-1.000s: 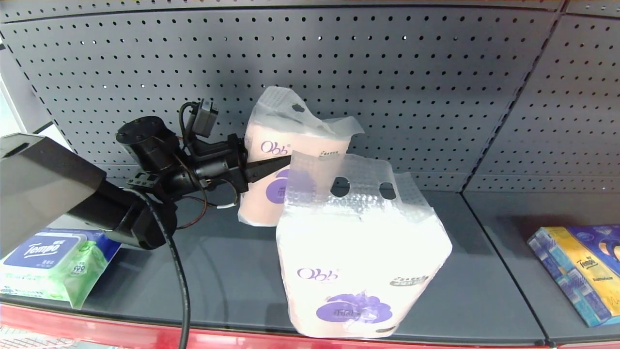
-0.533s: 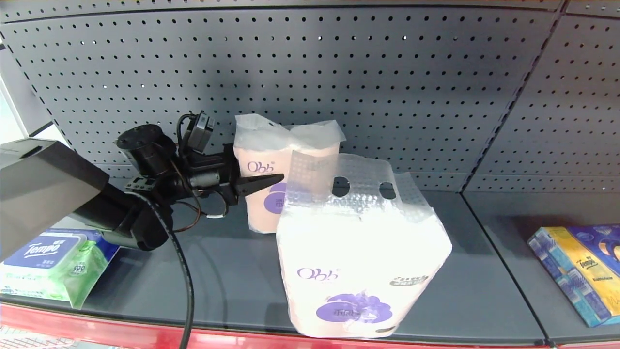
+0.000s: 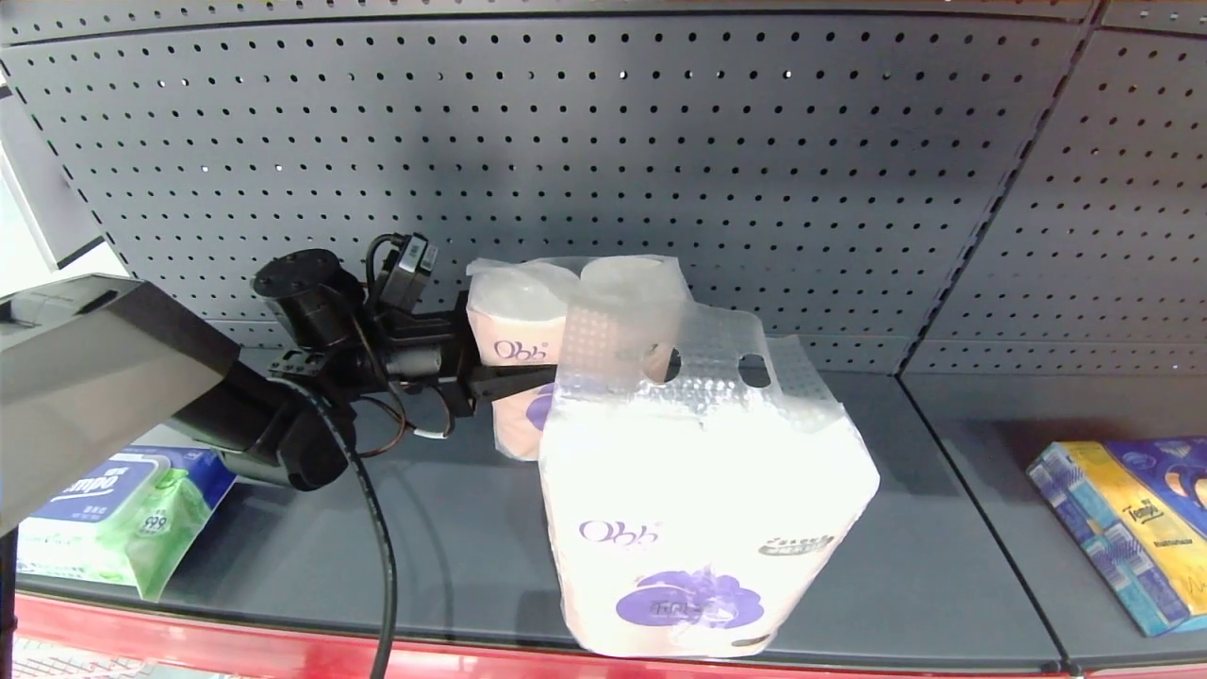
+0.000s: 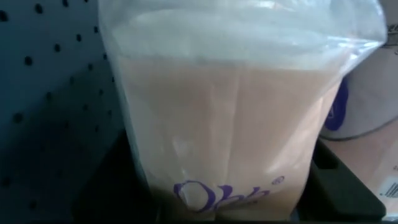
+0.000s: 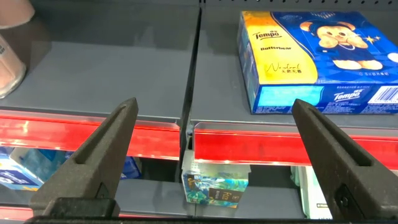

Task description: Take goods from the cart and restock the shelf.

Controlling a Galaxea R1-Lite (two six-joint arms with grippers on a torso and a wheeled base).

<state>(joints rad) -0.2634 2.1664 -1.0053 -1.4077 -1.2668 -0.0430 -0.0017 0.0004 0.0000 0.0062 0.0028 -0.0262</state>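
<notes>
My left gripper (image 3: 533,363) is shut on a pink and white toilet paper pack (image 3: 514,325) with purple print, held upright low over the back of the grey shelf (image 3: 453,528). Whether its base touches the shelf I cannot tell. That pack (image 4: 230,124) sits close in the left wrist view, with dark fingers (image 4: 339,186) at its sides. A second, larger pack of the same kind (image 3: 702,490) stands at the shelf's front and hides part of the held one. In the right wrist view my right gripper (image 5: 217,162) is open and empty, in front of the shelf's red front edge (image 5: 93,134).
A green and blue wipes pack (image 3: 113,509) lies at the shelf's left front. Blue and yellow tissue boxes (image 3: 1132,528) (image 5: 311,56) lie on the right bay past a divider. Perforated grey back panel (image 3: 660,141) closes the rear. More goods sit on a lower shelf (image 5: 214,183).
My left gripper has lowered the held pack from a raised, tilted pose to upright near the shelf, and shifted it right, behind the front pack.
</notes>
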